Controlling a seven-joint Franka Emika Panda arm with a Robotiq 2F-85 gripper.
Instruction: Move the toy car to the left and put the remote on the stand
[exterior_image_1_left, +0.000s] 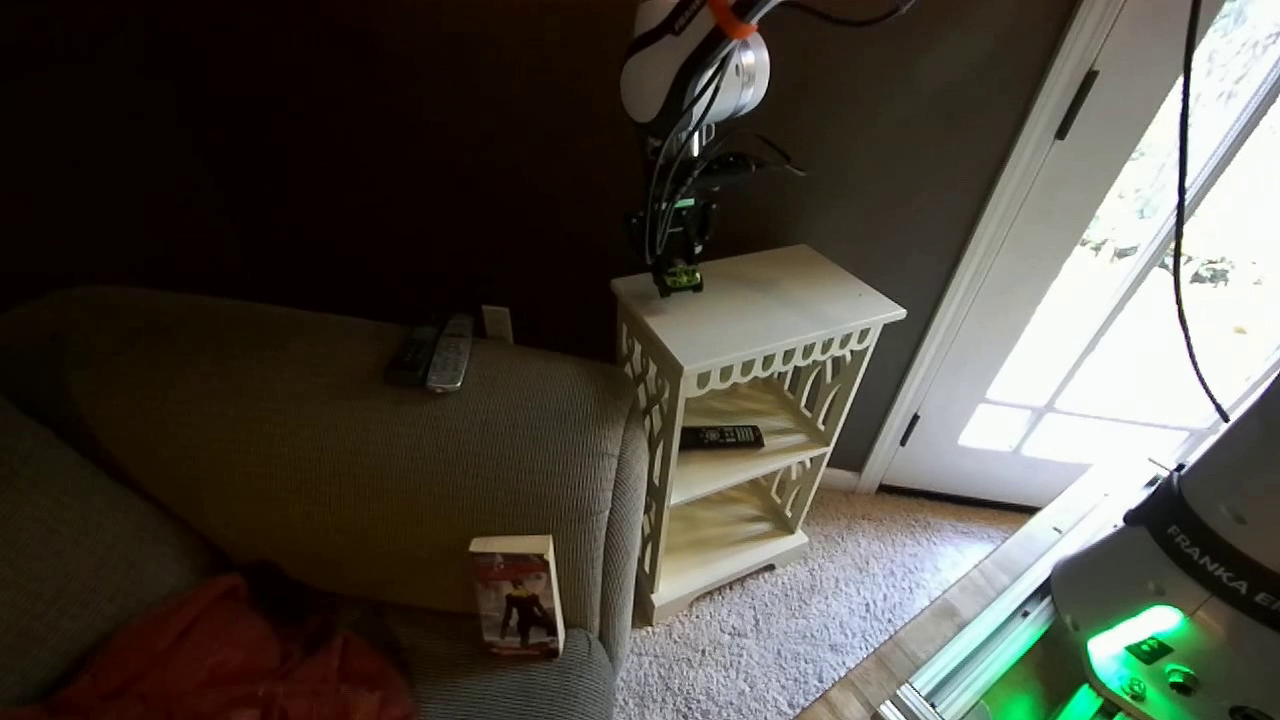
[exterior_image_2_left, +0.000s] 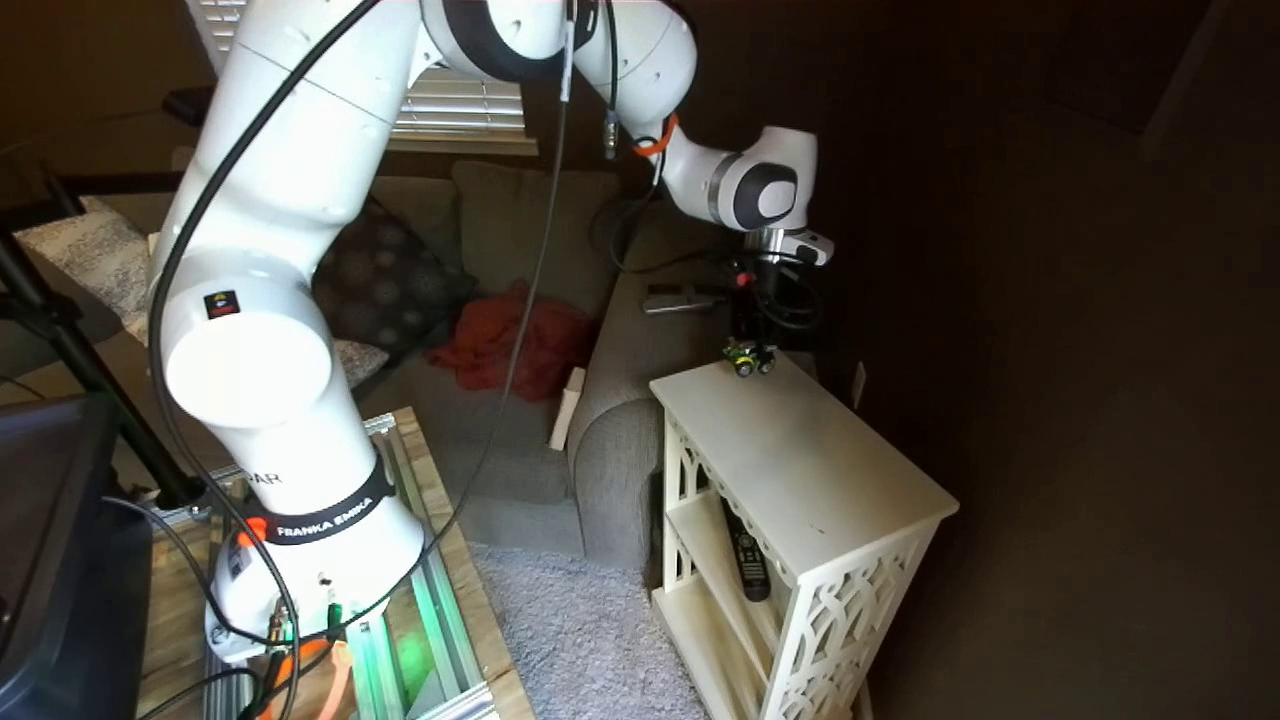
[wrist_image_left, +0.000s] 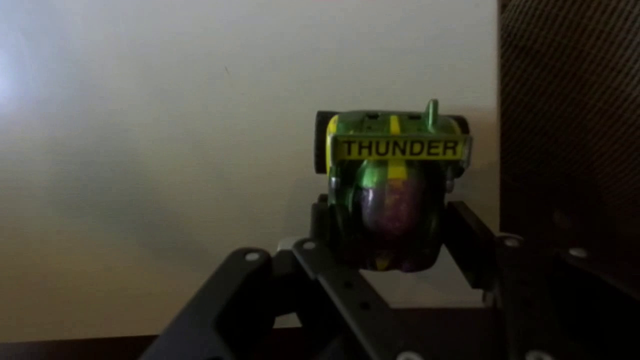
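**Toy car (wrist_image_left: 392, 190) held at a corner of the cream stand (exterior_image_1_left: 780, 305)**

I count one car, green with yellow trim, THUNDER lettered on a strip at one end, and one stand with two shelves (exterior_image_1_left: 790, 440) below its top. Two flat oblongs lie side by side on the sofa arm (exterior_image_1_left: 480, 450): the grey remote (exterior_image_1_left: 451, 354) and a dark oblong (exterior_image_1_left: 411, 355). A black remote (exterior_image_1_left: 722, 437) rests on the upper shelf. One book (exterior_image_1_left: 518, 596) and one red cloth (exterior_image_1_left: 240, 650) are on the sofa (exterior_image_2_left: 500, 440).

The car is at the corner where the top's sofa side meets the side along the wall (exterior_image_1_left: 870, 200). The wrist view has one edge running just beside the car and another passing under the gripper (wrist_image_left: 387, 222); the other way, the pale surface runs on wide and long, towards the door (exterior_image_1_left: 1070, 300). The sofa arm is just beside the stand. Whether the wheels touch the wood I can't tell.

In an exterior view the robot arm (exterior_image_2_left: 300, 150) climbs from its base (exterior_image_2_left: 330, 550), bends over high up and reaches across to the stand, its wrist turned so the gripper points straight down. The dark fingers (wrist_image_left: 470, 245) sit narrow against both sides of the car, holding it between them.
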